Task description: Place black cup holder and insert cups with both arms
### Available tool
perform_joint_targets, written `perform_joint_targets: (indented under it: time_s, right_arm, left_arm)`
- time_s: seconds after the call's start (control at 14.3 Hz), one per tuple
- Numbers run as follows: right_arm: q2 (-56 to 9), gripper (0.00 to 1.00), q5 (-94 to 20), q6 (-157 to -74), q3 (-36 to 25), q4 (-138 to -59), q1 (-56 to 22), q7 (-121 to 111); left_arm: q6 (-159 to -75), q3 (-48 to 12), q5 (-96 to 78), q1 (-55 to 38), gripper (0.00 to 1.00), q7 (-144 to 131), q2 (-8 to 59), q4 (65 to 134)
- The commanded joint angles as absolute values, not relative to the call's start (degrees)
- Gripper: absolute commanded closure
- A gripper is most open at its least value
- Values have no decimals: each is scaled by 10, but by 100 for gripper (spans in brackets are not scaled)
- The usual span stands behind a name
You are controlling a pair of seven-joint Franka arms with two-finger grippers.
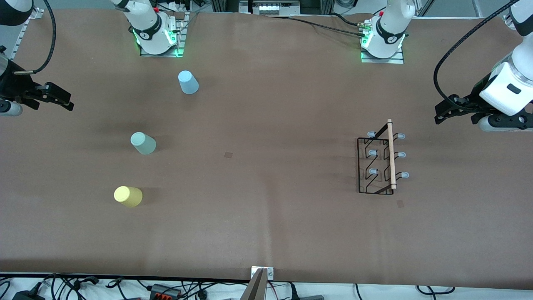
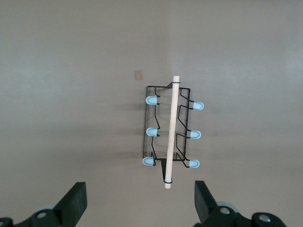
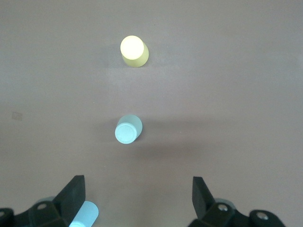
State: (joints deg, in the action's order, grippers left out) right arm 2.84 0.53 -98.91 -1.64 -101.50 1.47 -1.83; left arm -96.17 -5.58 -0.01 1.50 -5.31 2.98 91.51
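The black cup holder stands on the brown table toward the left arm's end, its wooden rod handle on top. It shows whole in the left wrist view. My left gripper hangs open above the table beside the holder, apart from it, empty. Three cups stand upside down toward the right arm's end: light blue, pale green and, nearest the camera, yellow. My right gripper hangs open and empty beside them, with the light blue cup partly hidden by one finger.
Two small tape squares mark the table, one at the middle and one just in front of the holder. The arm bases stand along the far edge. Cables and a metal bracket line the near edge.
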Motion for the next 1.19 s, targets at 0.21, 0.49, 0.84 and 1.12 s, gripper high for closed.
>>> perform_joint_targets:
  time_s: [0.21,0.49,0.84,1.12]
  right_arm:
    - [47,0,3,-992,-9,-1032,24,-25]
    - [43,0,3,-996,-8,-1032,24,-25]
    - [40,0,3,-999,-8,-1032,24,-25]
    - [29,0,4,-998,-8,-1032,24,-25]
  left_arm:
    - [-961,-59,-8,18,0,-54,33,907]
    - [-960,-63,-8,8,0,-54,44,909]
    - [-960,-74,-78,10,0,-47,85,912]
    - [-993,-75,-69,-1,0,-44,147,918]
